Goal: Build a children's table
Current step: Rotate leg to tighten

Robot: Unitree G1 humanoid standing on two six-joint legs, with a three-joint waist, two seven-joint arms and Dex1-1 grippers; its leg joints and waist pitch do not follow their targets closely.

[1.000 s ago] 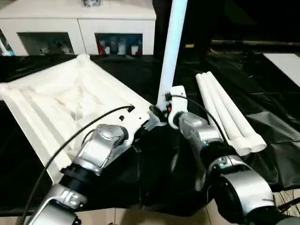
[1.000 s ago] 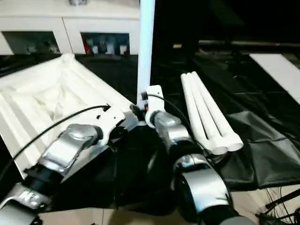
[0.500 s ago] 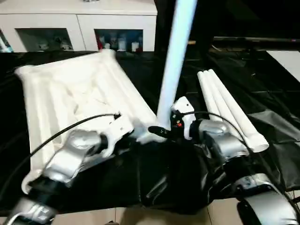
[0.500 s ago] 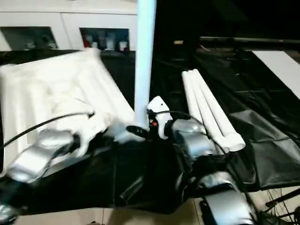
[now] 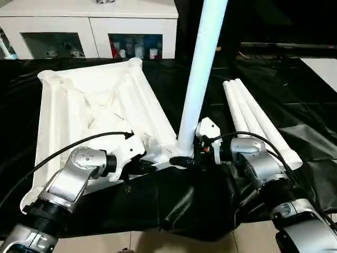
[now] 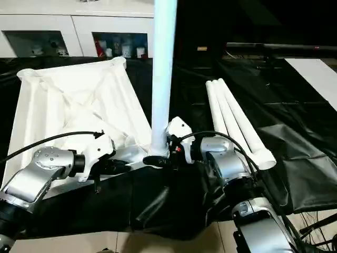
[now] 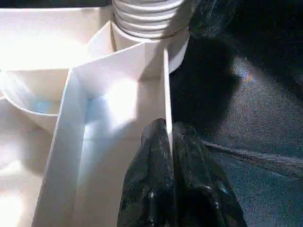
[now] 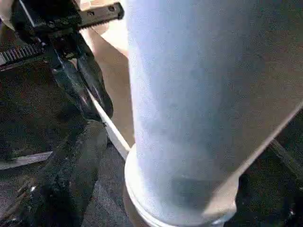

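Table top (image 5: 89,105) lies underside up on the black sheet (image 5: 295,89). Left gripper (image 7: 168,142) pinches the top's thin edge wall just beside the near corner socket. One leg (image 5: 202,68) stands upright in that socket; right gripper (image 5: 181,159) sits spread wide around its base. Three loose legs (image 5: 258,118) lie beyond the right gripper.

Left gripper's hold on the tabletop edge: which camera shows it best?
Left wrist view: the left gripper is shut on the tabletop rim, fingers either side. Head views show the grip from farther off; the right wrist view catches it obliquely.
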